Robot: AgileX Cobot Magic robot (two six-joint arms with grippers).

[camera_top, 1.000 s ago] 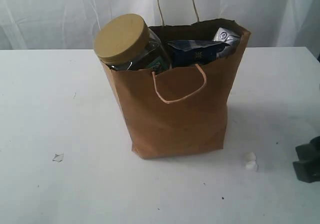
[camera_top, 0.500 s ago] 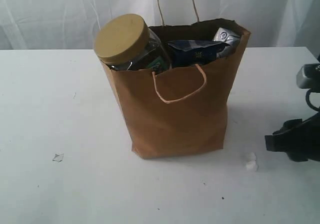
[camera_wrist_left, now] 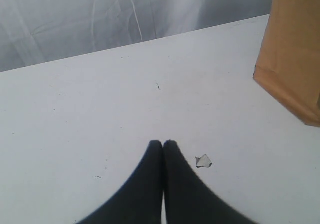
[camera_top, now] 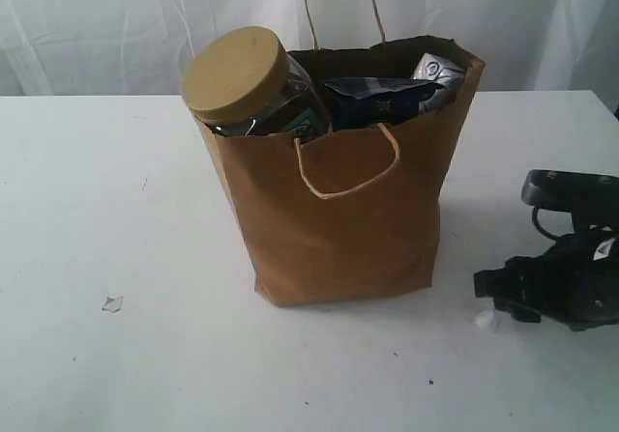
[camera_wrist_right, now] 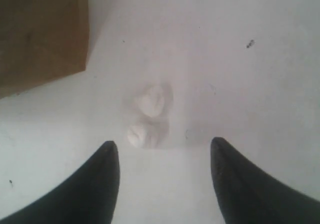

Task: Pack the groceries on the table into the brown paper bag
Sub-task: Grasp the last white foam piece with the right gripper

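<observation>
Exterior view: the large upright brown kraft paper bag [camera_top: 348, 219] stands near the middle of the wide white tabletop [camera_top: 116, 210], its twisted cord handle [camera_top: 346, 166] hanging down the front face. The bag looks full. A clear jar with a broad tan lid [camera_top: 237, 74] sits tilted at one corner of the mouth, probably because whatever lies beneath props it up. A blue-ended spaghetti packet [camera_top: 372, 103] and a small white-blue packet [camera_top: 435, 70] wedge in beside it, and all three poke above the rim. The other groceries are not visible; they may lie deeper inside, but I cannot tell. No grocery shows on the bare tabletop in any view, so the packing appears nearly or wholly done.

The right gripper [camera_top: 491, 297] hangs low over the tabletop, just beside the bag's lower corner. In the right wrist view its jaws stand apart with nothing between them, and two tiny white lumps [camera_wrist_right: 150, 101] lie just ahead of them. These lumps are not groceries, but the pose seems a reach for them rather than incidental.

In the left wrist view the left gripper [camera_wrist_left: 163, 144] has its fingertips pressed together and holds nothing. It hovers over the table near a small grey chip [camera_wrist_left: 203, 160], well apart from the bag and seemingly parked out of the way.
</observation>
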